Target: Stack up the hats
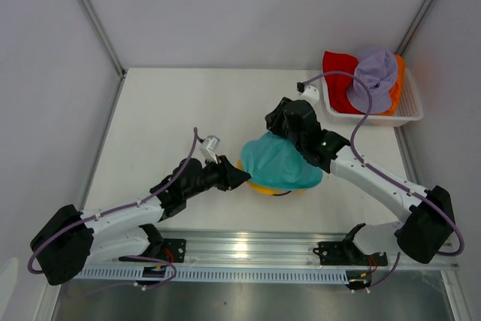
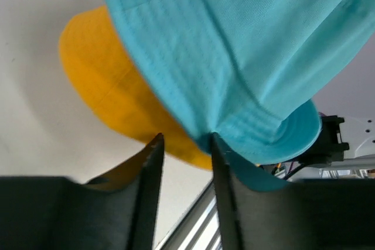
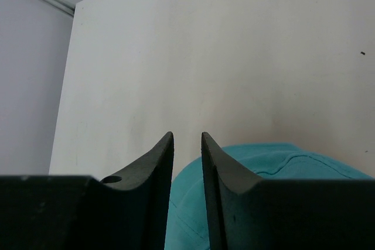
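A teal hat [image 1: 282, 162] lies crown-up over a yellow hat [image 1: 258, 185] in the middle of the table. The left wrist view shows the teal hat [image 2: 234, 39] overlapping the yellow hat [image 2: 105, 86]. My left gripper [image 1: 242, 177] sits at their left edge, its jaws [image 2: 186, 137] slightly apart with nothing between them. The teal brim touches its right fingertip [image 2: 215, 140]. My right gripper [image 1: 273, 120] holds the teal hat's far edge. Its jaws [image 3: 186, 134] stand narrowly open around the teal hat's cloth.
A white mesh basket [image 1: 373, 116] stands at the back right and holds a lavender hat [image 1: 377, 73], a red hat [image 1: 338, 73] and an orange hat [image 1: 399, 80]. A metal rail [image 1: 263, 249] runs along the near edge. Walls enclose the table.
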